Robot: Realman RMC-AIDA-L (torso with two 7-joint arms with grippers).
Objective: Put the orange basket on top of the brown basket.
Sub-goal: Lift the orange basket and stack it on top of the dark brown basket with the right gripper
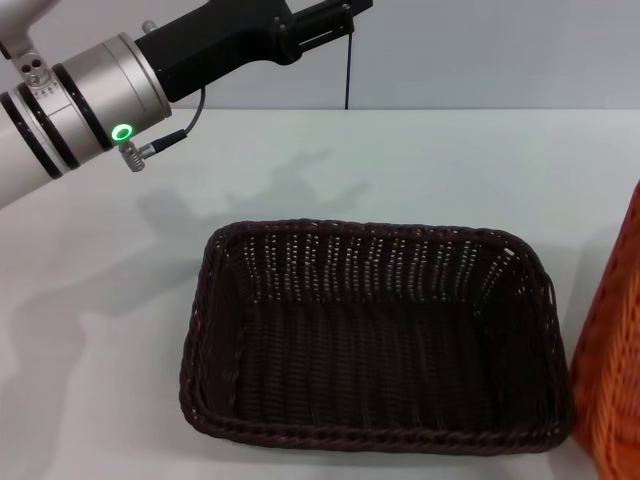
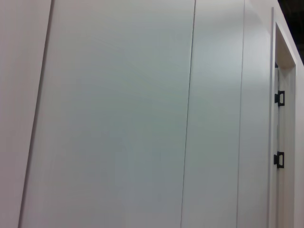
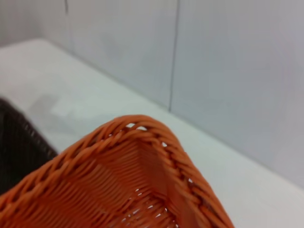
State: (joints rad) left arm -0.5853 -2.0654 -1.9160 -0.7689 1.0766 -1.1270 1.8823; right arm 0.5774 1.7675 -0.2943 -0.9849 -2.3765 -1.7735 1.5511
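Note:
The brown basket (image 1: 370,340) sits empty on the white table (image 1: 100,300), in the middle of the head view. The orange basket (image 1: 612,360) shows only as a steep woven side at the right edge, next to the brown basket's right rim. The right wrist view looks closely at one corner of the orange basket (image 3: 137,130), with a bit of the brown basket (image 3: 16,152) beyond it. My right gripper does not show in any view. My left arm is raised at the upper left, with its gripper (image 1: 330,18) high over the table's far side.
A pale panelled wall (image 2: 142,118) stands behind the table, with a dark seam between its panels. The left wrist view shows only wall panels and a door frame (image 2: 280,128).

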